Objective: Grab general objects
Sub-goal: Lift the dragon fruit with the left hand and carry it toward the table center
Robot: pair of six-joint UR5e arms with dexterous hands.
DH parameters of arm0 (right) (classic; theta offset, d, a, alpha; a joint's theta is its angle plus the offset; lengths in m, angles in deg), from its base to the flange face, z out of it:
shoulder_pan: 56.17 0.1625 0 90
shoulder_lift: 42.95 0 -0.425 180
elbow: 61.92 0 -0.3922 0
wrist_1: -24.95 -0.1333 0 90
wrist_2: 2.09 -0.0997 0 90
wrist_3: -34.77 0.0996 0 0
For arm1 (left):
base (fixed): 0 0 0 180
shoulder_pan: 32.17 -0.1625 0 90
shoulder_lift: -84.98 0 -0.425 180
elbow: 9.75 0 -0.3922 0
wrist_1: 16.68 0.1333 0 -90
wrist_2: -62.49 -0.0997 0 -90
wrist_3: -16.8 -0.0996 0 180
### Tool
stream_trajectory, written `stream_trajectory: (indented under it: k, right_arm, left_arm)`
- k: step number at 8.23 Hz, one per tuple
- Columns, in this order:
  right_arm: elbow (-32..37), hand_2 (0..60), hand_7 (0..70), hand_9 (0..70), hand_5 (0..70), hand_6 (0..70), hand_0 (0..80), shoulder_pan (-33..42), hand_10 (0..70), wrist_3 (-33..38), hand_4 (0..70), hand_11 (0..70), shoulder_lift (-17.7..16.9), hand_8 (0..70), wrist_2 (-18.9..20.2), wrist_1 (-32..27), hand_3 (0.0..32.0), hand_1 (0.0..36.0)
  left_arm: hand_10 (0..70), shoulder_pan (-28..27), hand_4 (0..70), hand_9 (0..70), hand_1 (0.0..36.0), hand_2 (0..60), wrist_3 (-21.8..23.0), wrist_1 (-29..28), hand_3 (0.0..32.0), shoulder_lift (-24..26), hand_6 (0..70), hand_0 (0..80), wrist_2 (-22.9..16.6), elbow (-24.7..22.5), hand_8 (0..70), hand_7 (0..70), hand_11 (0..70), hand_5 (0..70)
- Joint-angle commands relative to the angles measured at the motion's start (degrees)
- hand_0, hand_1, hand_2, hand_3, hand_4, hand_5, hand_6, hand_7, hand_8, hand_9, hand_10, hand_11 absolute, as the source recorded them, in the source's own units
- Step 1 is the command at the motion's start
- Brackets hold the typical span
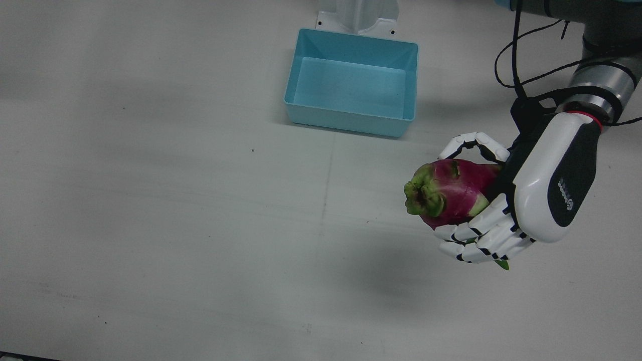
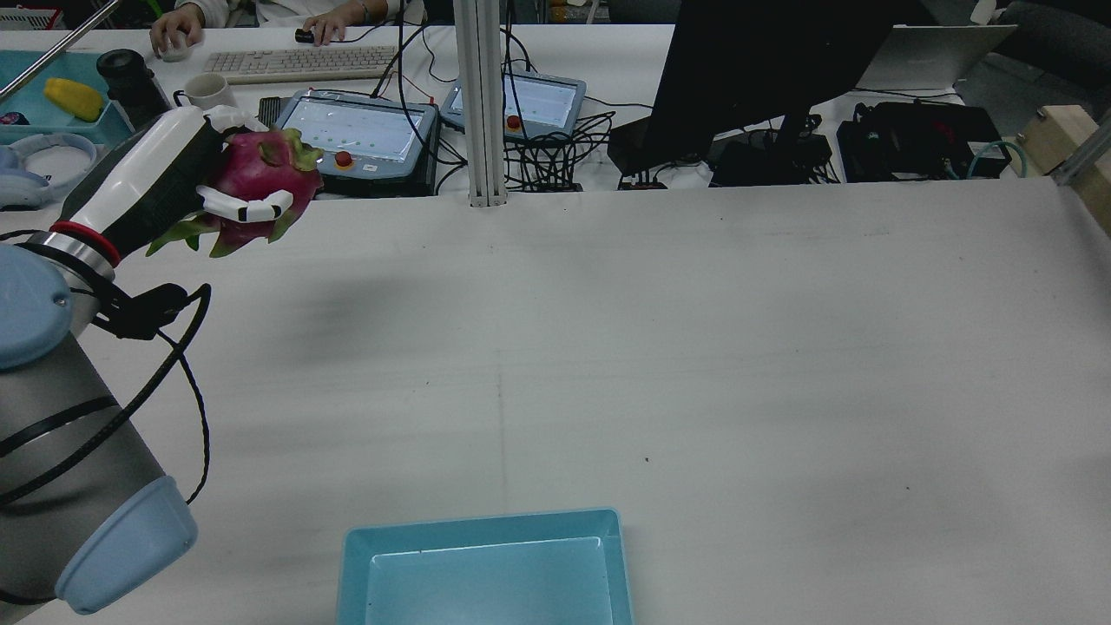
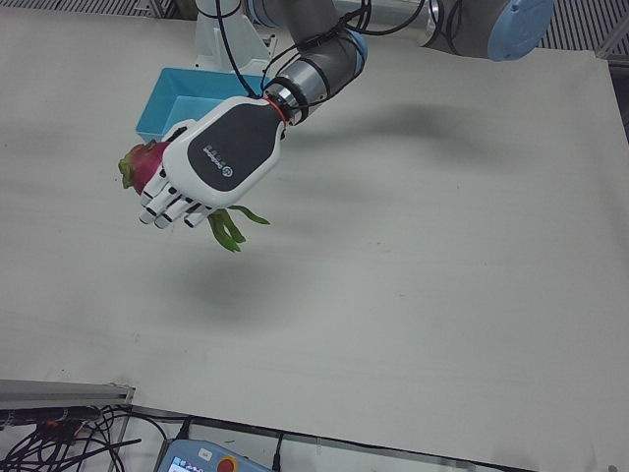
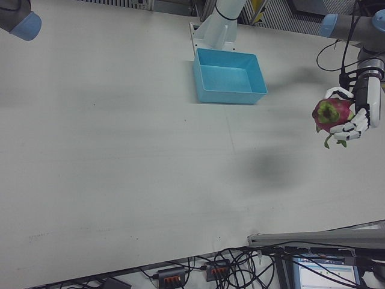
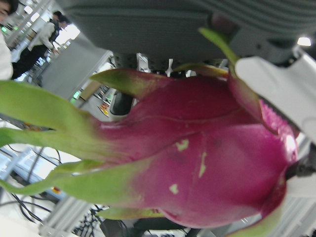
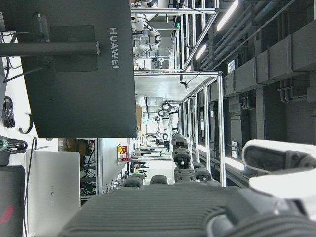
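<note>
A magenta dragon fruit [image 1: 451, 193] with green scales is held in the air by my left hand [image 1: 541, 185], whose white fingers [image 1: 476, 235] wrap round it. Its green end points toward the table's middle. The rear view has the fruit [image 2: 260, 174] in the left hand [image 2: 165, 182] at the far left, above the table. In the left hand view the fruit [image 5: 207, 163] fills the picture, a finger [image 5: 276, 84] pressed on it. Of my right hand [image 6: 276, 163] only the palm's edge and white fingers show, in its own view, with nothing in them.
A light blue bin [image 1: 351, 120] stands empty near the robot's side of the table, its rim [image 2: 356, 555] low in the rear view. Beyond the far edge are teach pendants [image 2: 364, 130], a dark monitor [image 2: 764, 61] and a person's hands at a keyboard [image 2: 295, 61].
</note>
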Motion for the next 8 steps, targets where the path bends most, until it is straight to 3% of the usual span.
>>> stream_trajectory:
  k: [1,3,5,6,7,8]
  right_arm:
    - [0.0,0.0,0.0,0.0,0.0,0.0,0.0,0.0,0.0,0.0,0.0,0.0,0.0,0.0,0.0,0.0,0.0,0.0]
    - [0.0,0.0,0.0,0.0,0.0,0.0,0.0,0.0,0.0,0.0,0.0,0.0,0.0,0.0,0.0,0.0,0.0,0.0]
    - [0.0,0.0,0.0,0.0,0.0,0.0,0.0,0.0,0.0,0.0,0.0,0.0,0.0,0.0,0.0,0.0,0.0,0.0]
    - [0.0,0.0,0.0,0.0,0.0,0.0,0.0,0.0,0.0,0.0,0.0,0.0,0.0,0.0,0.0,0.0,0.0,0.0]
    - [0.0,0.0,0.0,0.0,0.0,0.0,0.0,0.0,0.0,0.0,0.0,0.0,0.0,0.0,0.0,0.0,0.0,0.0]
    - [0.0,0.0,0.0,0.0,0.0,0.0,0.0,0.0,0.0,0.0,0.0,0.0,0.0,0.0,0.0,0.0,0.0,0.0]
  left_arm:
    - [46.4,-0.7,30.8,43.6,22.5,60.0,-2.2,-5.4,0.0,0.0,31.1,48.3,-16.2,-1.5,29.5,48.6,66.5,70.0]
    - [49.2,-2.3,36.7,51.2,26.6,60.0,-2.2,-4.6,0.0,1.0,40.6,54.4,-25.4,-2.9,37.0,55.3,70.0,70.0]
    - [47.1,-6.4,35.6,49.0,26.9,60.0,-2.3,-0.4,0.0,1.0,39.6,54.4,-26.0,-8.6,35.1,54.8,68.0,70.0]
    - [44.0,-9.1,34.7,46.3,27.5,60.0,-2.3,2.6,0.0,1.2,38.5,54.8,-25.6,-11.3,32.8,54.0,63.5,70.0]
    - [41.5,-12.7,33.7,44.0,27.6,60.0,-2.8,3.7,0.0,1.4,37.4,55.4,-25.2,-11.5,30.8,53.2,59.9,70.0]
    - [39.5,-16.1,32.8,42.0,27.7,60.0,-6.1,5.2,0.0,1.6,36.0,55.8,-25.0,-11.6,29.0,52.1,57.2,70.0]
